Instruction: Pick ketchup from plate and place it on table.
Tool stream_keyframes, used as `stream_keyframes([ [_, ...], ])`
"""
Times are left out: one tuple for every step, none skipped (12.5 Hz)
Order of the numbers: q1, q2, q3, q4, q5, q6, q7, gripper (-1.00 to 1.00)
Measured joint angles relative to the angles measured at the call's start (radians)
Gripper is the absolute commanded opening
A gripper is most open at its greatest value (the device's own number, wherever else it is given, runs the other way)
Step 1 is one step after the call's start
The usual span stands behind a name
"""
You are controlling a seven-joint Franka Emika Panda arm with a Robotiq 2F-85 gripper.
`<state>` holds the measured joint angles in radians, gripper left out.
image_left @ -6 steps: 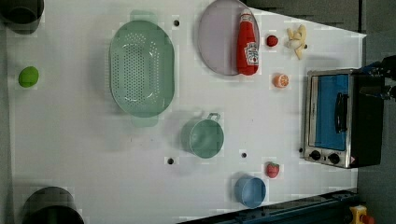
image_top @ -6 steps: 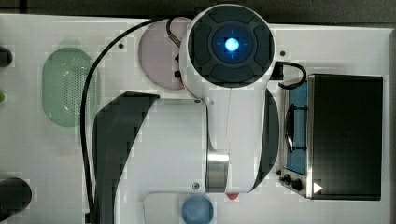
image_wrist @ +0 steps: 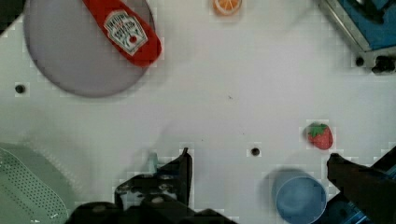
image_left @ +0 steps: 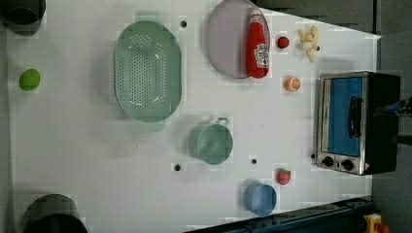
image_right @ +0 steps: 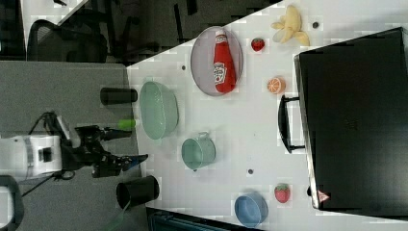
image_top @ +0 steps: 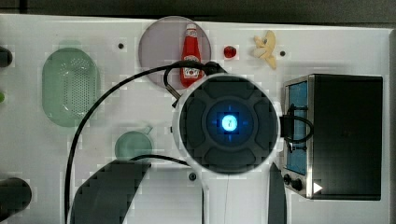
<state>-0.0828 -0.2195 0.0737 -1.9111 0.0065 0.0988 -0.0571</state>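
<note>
The ketchup (image_left: 257,44) lay flat on the plate (image_left: 226,46), along the plate's edge on the left view's right, its white cap pointing to the far table edge and its base reaching just over the plate's near rim. In the wrist view the ketchup (image_wrist: 125,31) sat well beyond the fingertips, apart from them, with bare table (image_wrist: 233,93) between. The plate (image_wrist: 70,56) lay under it and likewise clear of the fingers.

The gripper (image_wrist: 259,163) hung above the table with its fingers spread wide and nothing between them; one finger (image_wrist: 184,165) and the other (image_wrist: 355,175) stood far apart in the wrist view. Between the fingertips and just past them was a screw hole (image_wrist: 255,151). A blue cup (image_wrist: 300,198) sat between the fingers, near the second one, and a strawberry (image_wrist: 320,136) lay just beyond that finger's tip. An orange slice (image_wrist: 227,5) lay far ahead of the fingers, beside the ketchup's base. A green basket (image_wrist: 28,186) showed off to the outer side of the first finger.

In the top view the arm (image_top: 229,123) covered the middle of the table, its body overlapping the near rim of the plate (image_top: 161,46) and the ketchup's base (image_top: 190,51). A toaster oven (image_left: 357,121) stood at the left view's right, a green mug (image_left: 211,143) mid-table, and banana pieces (image_left: 308,41) near the far edge.
</note>
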Motion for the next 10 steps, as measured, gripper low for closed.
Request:
stream_keyframes([
  [0.000,-0.001,0.001,0.007,-0.001,0.000,0.000,1.00],
  [0.000,0.002,0.001,0.007,-0.001,0.003,0.000,1.00],
  [-0.004,0.010,0.005,0.006,0.005,0.014,0.000,1.00],
  [-0.007,0.023,0.009,0.003,0.007,0.030,0.000,1.00],
  [-0.008,0.044,0.011,0.004,0.006,0.040,0.000,1.00],
  [-0.011,0.070,0.013,0.004,0.006,0.048,0.000,1.00],
  [-0.010,0.103,0.011,0.003,0.008,0.065,-0.001,1.00],
  [-0.010,0.140,0.011,0.001,0.009,0.096,-0.008,1.00],
  [-0.011,0.180,0.016,0.001,0.005,0.133,-0.019,1.00],
  [-0.011,0.227,0.020,0.004,0.010,0.166,-0.031,1.00],
])
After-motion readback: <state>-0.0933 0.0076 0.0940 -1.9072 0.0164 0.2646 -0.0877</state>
